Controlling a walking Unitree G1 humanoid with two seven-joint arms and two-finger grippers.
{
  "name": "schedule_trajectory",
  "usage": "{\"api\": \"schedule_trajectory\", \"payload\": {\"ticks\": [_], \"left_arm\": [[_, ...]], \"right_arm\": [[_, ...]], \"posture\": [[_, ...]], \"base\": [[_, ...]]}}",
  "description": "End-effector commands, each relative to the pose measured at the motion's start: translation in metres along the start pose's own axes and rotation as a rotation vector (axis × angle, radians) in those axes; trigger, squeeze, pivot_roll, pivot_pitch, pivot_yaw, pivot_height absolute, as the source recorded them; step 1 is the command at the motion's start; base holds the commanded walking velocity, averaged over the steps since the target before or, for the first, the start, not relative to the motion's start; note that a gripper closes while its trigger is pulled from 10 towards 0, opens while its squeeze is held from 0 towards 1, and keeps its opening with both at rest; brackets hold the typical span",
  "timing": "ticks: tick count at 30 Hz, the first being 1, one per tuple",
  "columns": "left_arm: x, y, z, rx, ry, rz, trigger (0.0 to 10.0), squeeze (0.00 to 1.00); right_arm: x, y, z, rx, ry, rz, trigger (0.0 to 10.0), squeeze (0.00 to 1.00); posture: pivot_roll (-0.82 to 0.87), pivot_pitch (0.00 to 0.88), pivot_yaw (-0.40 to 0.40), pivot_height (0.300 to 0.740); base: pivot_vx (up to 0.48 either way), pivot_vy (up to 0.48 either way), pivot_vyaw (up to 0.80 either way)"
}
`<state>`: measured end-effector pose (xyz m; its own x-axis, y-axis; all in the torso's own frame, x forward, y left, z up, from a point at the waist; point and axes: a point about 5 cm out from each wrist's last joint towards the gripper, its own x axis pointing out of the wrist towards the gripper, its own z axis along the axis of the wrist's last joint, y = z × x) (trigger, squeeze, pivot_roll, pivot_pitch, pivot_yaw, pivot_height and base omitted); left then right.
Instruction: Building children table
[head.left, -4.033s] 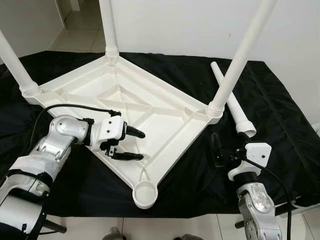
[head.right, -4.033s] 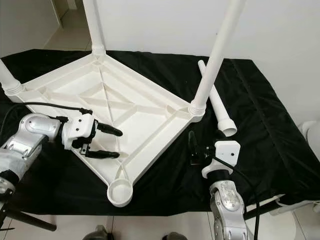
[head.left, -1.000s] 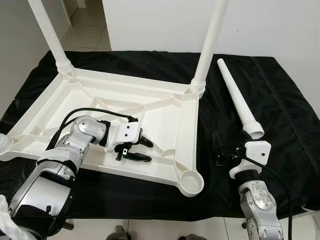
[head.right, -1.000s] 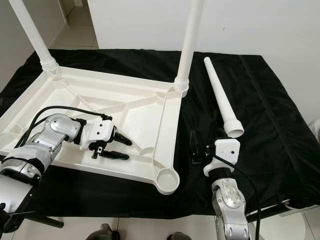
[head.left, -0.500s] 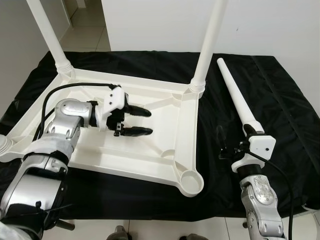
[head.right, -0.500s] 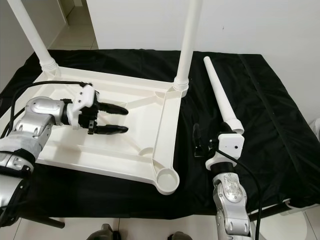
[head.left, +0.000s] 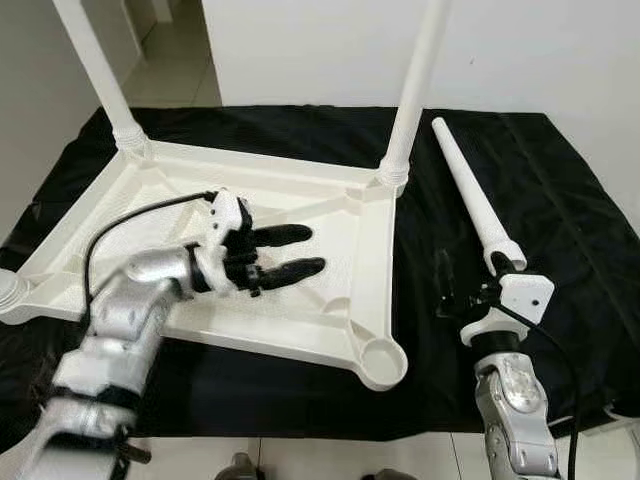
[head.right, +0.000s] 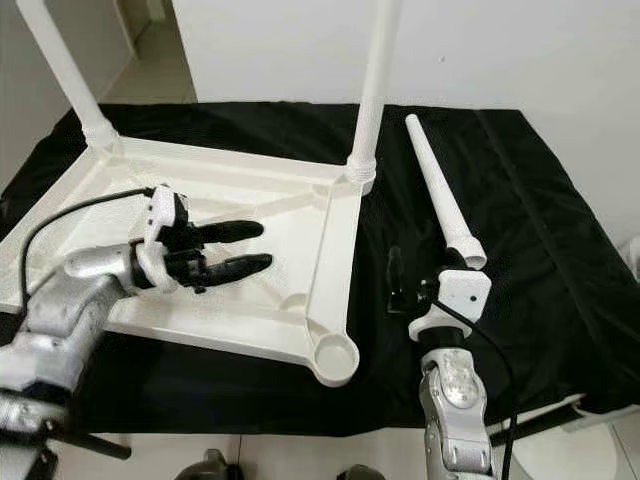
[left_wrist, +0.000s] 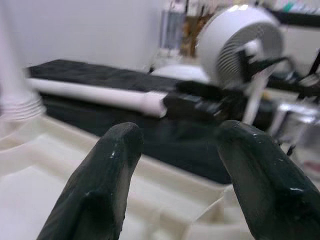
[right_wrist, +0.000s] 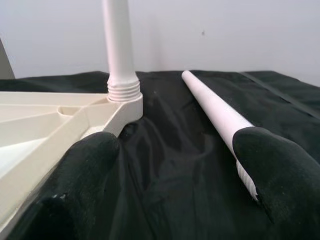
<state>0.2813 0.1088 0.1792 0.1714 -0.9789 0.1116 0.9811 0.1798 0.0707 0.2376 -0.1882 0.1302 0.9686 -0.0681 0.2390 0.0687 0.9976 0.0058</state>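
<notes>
A white plastic table top (head.left: 270, 338) lies upside down on a black cloth (head.left: 560, 220). Two legs stand in its far corners (head.left: 415, 90) (head.left: 95, 70), and a third socket at the left edge holds a leg that runs out of view. The near right socket (head.left: 383, 362) stands empty. A loose white leg (head.left: 468, 190) lies on the cloth to the right. My left gripper (head.left: 315, 249) hovers open over the underside's middle, holding nothing. My right gripper (head.left: 445, 285) is open just beside the loose leg's thick end (right_wrist: 212, 107), its fingers (right_wrist: 80, 190) spread wide.
The cloth-covered surface ends close in front of me, with floor below. A white wall rises behind, and a doorway with tiled floor is at the far left. In the left wrist view a white fan (left_wrist: 235, 45) stands beyond the cloth.
Over the last second my left gripper rose and shifted a little over the underside, still open. The right gripper edged slightly closer to the loose leg's thick end.
</notes>
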Motion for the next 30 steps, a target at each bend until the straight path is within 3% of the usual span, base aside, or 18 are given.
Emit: {"api": "schedule_trajectory", "payload": {"ticks": [1,3,7,9,13,17,21,30], "left_arm": [[0.004,-0.003,0.005,-0.007,-0.013,0.017,10.0,0.0],[0.007,-0.004,0.006,-0.015,-0.026,0.027,10.0,0.0],[0.026,-0.013,0.007,0.003,-0.046,0.098,10.0,0.0],[0.026,-0.013,0.007,0.003,-0.046,0.098,10.0,0.0],[0.049,-0.015,0.008,-0.014,-0.041,0.218,10.0,0.0],[0.053,-0.014,0.009,-0.011,-0.046,0.243,10.0,0.0],[0.064,0.005,0.006,-0.111,-0.065,0.468,10.0,0.0],[0.075,0.013,0.011,-0.092,-0.099,0.535,10.0,0.0]], "right_arm": [[-0.002,0.003,-0.003,0.011,0.007,0.003,10.0,0.0],[-0.002,0.003,-0.003,0.011,0.008,0.005,10.0,0.0],[0.001,0.0,-0.002,0.014,0.001,-0.015,10.0,0.0],[0.001,0.0,-0.002,0.014,0.001,-0.015,10.0,0.0],[0.01,-0.009,0.004,-0.004,-0.022,-0.083,10.0,0.0],[0.012,-0.013,0.006,-0.018,-0.025,-0.105,10.0,0.0],[0.025,-0.034,0.011,-0.136,0.002,-0.262,10.0,0.0],[0.034,-0.038,0.02,-0.138,-0.023,-0.277,10.0,0.0]], "posture": [[-0.01,0.0,0.02,0.74],[-0.01,0.0,0.018,0.74],[-0.01,0.0,0.009,0.74],[-0.01,0.0,0.009,0.74],[-0.01,0.0,-0.003,0.74],[-0.02,0.0,-0.006,0.74],[-0.03,0.0,-0.012,0.74],[-0.05,0.0,-0.039,0.74]], "base": [[0.0,0.0,0.0],[0.0,0.0,0.0],[0.0,0.0,0.0],[0.0,0.0,0.0],[0.0,0.0,0.0],[0.0,0.0,0.0],[0.0,0.0,0.0],[0.0,0.0,0.0]]}}
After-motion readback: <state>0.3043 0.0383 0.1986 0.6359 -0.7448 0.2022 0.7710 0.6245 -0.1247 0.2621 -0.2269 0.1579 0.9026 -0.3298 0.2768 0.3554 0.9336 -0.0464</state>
